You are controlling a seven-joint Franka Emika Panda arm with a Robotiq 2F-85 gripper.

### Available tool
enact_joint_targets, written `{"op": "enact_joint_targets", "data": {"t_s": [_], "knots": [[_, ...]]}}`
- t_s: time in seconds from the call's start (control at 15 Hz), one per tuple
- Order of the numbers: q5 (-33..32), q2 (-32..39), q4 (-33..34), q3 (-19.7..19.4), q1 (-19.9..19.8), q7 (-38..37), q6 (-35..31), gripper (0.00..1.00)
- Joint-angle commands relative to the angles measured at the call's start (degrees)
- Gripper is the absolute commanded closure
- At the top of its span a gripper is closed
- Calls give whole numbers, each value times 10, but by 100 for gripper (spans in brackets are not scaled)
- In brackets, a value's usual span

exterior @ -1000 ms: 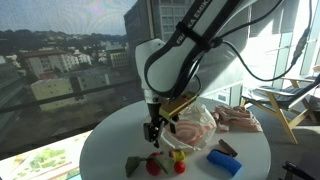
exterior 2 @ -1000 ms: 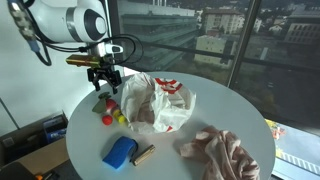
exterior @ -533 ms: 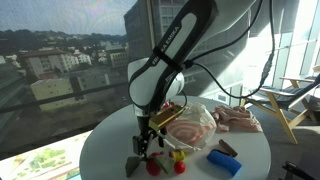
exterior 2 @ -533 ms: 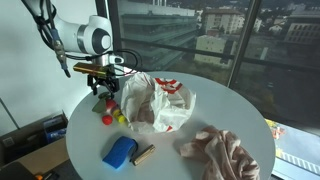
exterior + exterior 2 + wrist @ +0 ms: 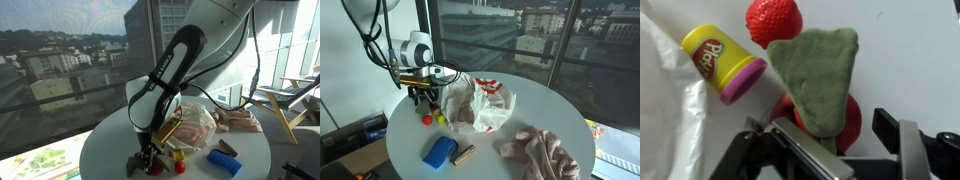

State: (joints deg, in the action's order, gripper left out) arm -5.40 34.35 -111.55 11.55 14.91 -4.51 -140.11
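My arm [image 5: 165,75] folded steeply down over the round worktop [image 5: 105,150], wrist vertical, jaws spread either side of a green wedge [image 5: 820,75] and red ball [image 5: 852,125], yellow dough tub [image 5: 722,62] just beside.

Daylit from the tall windows [image 5: 60,60] behind the scene. Soft, hazy and low in contrast in both exterior views, coarse in detail, with washed-out glare at the upper right of the first. Only faint, diffuse shadows on the white round table [image 5: 550,110]. Crisp at the centre of the wrist view; blown out to near white on the plastic bag [image 5: 660,120] at the left; dark and blurred along the bottom edge at the gripper [image 5: 830,140].
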Motion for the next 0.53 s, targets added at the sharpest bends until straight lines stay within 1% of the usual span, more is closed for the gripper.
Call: {"op": "enact_joint_targets", "data": {"t_s": [0.0,0.07,0.27,0.4,0.47], "knots": [[-18,-13,0,-16,14,14,6,49],[-20,-17,-4,-15,12,18,11,58],[-28,-35,-14,-22,15,11,29,80],[-9,-51,-8,-13,7,14,78,94],[-5,-61,-6,-11,6,13,92,98]]}}
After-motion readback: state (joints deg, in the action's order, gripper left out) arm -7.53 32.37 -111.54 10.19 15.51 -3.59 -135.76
